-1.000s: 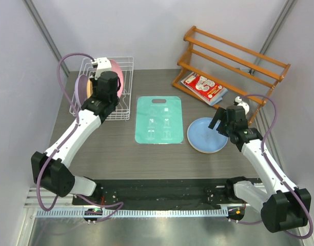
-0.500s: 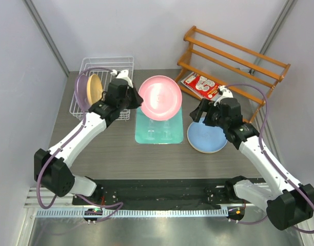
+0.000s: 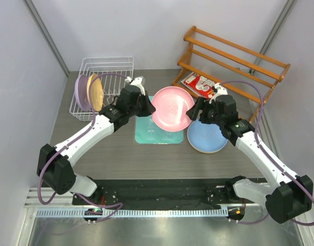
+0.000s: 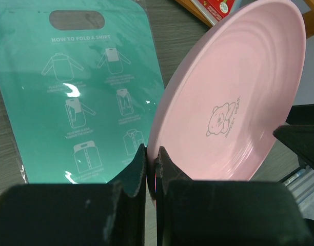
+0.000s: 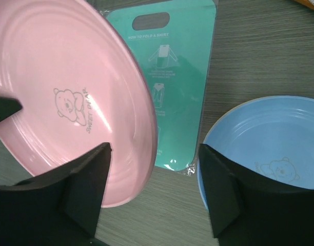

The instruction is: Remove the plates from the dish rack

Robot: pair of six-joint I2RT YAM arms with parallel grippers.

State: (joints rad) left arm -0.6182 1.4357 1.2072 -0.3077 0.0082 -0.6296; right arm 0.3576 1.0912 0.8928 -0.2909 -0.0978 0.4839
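Observation:
My left gripper [image 3: 149,106] [image 4: 152,164] is shut on the left rim of a pink plate [image 3: 172,108] [image 4: 234,102] with a bear print, holding it tilted in the air over the teal mat [image 3: 149,134]. On the opposite side, my right gripper [image 3: 195,110] [image 5: 154,154] is open, its fingers straddling the pink plate's [image 5: 59,92] right rim without closing on it. A blue plate [image 3: 208,137] [image 5: 270,133] lies flat on the table under the right arm. The white wire dish rack [image 3: 108,64] at the back left holds a lilac plate [image 3: 81,91] and a yellow-orange plate [image 3: 97,92] upright.
An orange-brown wooden slatted rack [image 3: 234,56] stands at the back right with a red-and-white packet [image 3: 203,84] on its lower shelf. The teal mat [image 4: 85,87] [image 5: 182,77] lies flat mid-table. Grey walls close in left and right.
The left arm lifted the pink plate out of the dish rack and carried it right, over the mat. The right gripper swung left from the blue plate to the pink plate's rim.

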